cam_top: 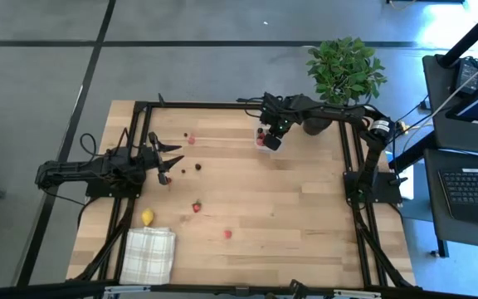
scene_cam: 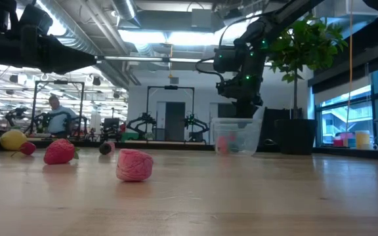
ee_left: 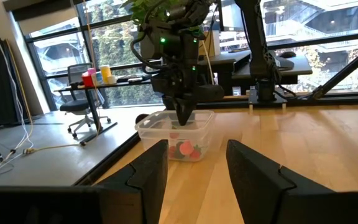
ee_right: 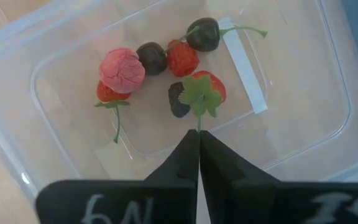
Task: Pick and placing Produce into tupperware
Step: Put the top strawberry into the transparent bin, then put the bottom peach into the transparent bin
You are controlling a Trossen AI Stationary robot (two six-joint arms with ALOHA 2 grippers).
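The clear tupperware (cam_top: 265, 139) stands on the table's far middle, and it also shows in the low view (scene_cam: 237, 136). It holds several red and dark fruit pieces (ee_right: 143, 62). My right gripper (ee_right: 199, 138) is shut just above the box, with a red strawberry (ee_right: 205, 90) below its tips. My left gripper (cam_top: 168, 161) is open and empty at the table's left, pointing toward the box (ee_left: 178, 134). Loose on the table are dark berries (cam_top: 197, 166), a strawberry (cam_top: 197, 206), a red piece (cam_top: 228, 234) and a yellow lemon (cam_top: 147, 218). My right gripper pinches the strawberry's thin green stem (ee_right: 199, 124) between its two fingertips. The fingers come from above and point down into the box. The strawberry hangs below the tips with its green leaves up, over the box's floor; I cannot tell whether it touches the floor.
A white checked cloth (cam_top: 149, 253) lies at the near left corner. A black pot with a green plant (cam_top: 345, 71) stands at the far right, behind the right arm. A black frame (cam_top: 222, 105) runs along the table's edges. The wooden top between the arms has loose fruit on it.
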